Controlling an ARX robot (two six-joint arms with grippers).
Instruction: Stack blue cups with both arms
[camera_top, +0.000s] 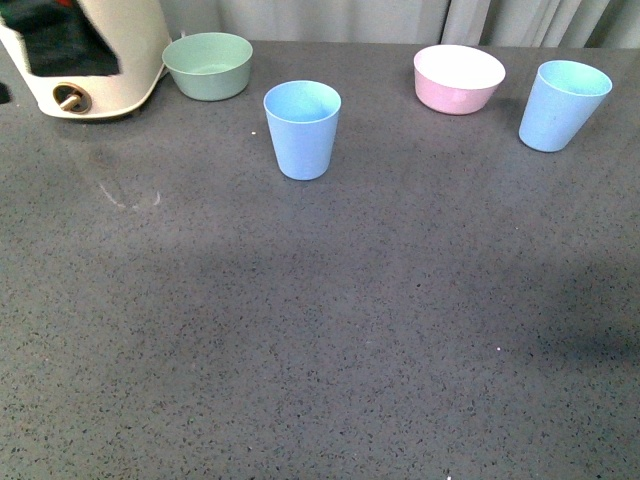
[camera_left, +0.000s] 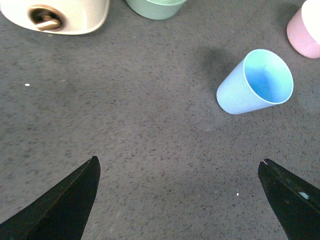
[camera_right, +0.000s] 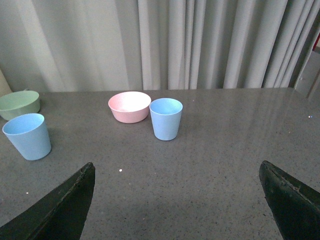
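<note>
Grey speckled stone-look tabletop (camera_top: 320, 350) fills the front view, with a pale pleated fabric curtain (camera_right: 200, 45) hanging behind its far edge. Taking the middle of the table as the dial's centre in the front view, a cream plastic appliance with a brass-coloured knob (camera_top: 110, 60) stands at 10 o'clock, cut off by the picture's edge. A sage-green round matte bowl (camera_top: 208, 65) sits at 11 o'clock, just beside the appliance. A pink round bowl with a white inside (camera_top: 459, 80) sits at 1 o'clock.

The middle pale sky-blue tapered cup (camera_top: 302, 130) stands upright and empty at 12 o'clock, with the green bowl at its 10 o'clock and apart from it. The far-right pale sky-blue tapered cup (camera_top: 560, 107) stands upright at 2 o'clock, the pink bowl near it at its 9 o'clock without touching. The two cups are well apart, the pink bowl between them.

Only the left gripper shows in the front view, at the top left. In its wrist view, the left gripper (camera_left: 178, 161) has its black jaws spread wide with only bare table between them, the middle cup ahead of it. The right gripper (camera_right: 176, 165) is likewise spread wide and empty, both cups lying beyond it.
</note>
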